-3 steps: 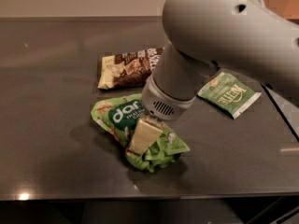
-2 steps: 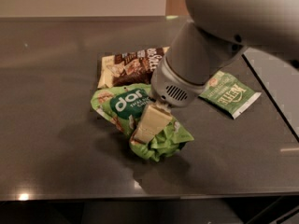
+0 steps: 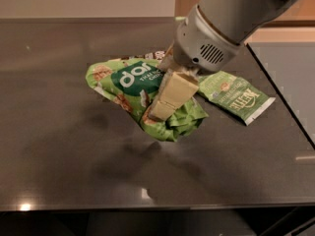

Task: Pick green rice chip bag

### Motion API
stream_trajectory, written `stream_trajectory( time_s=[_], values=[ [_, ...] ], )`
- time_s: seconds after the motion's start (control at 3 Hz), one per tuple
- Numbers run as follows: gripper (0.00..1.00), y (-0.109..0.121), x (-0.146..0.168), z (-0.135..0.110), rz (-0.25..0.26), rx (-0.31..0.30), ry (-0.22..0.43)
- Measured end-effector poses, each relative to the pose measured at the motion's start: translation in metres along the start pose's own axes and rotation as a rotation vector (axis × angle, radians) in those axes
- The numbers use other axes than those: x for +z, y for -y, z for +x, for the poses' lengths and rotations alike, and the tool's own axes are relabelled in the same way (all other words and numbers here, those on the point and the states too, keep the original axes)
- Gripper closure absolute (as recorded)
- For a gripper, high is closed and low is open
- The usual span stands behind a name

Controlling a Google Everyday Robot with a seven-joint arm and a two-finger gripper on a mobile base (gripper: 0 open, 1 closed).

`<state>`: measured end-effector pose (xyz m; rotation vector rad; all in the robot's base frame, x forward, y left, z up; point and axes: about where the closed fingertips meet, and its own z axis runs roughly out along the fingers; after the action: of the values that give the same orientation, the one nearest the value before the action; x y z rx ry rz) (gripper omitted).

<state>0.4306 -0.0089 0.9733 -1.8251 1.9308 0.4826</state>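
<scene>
The green rice chip bag [image 3: 129, 78] looks light, soft and probably slippery. Above mid-counter [image 3: 59, 161], the gripper [image 3: 165, 107] has its fingers [image 3: 173, 93] pinched onto the bag's crumpled right end.

The pincer [image 3: 162, 109] is clamped on the crumpled rice chip bag [image 3: 129, 78], holding it above the table [image 3: 59, 146]; a Kettle packet [image 3: 237, 96] lies just beside.
</scene>
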Motion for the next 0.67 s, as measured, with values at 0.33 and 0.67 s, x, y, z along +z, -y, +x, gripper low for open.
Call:
stream_trajectory(
  time_s=[0.33, 0.67],
  values=[
    [1.00, -0.003, -0.023, -0.013, -0.011, -0.080, 0.032],
    [1.00, -0.008, -0.040, -0.023, -0.014, -0.148, 0.048]
  ],
)
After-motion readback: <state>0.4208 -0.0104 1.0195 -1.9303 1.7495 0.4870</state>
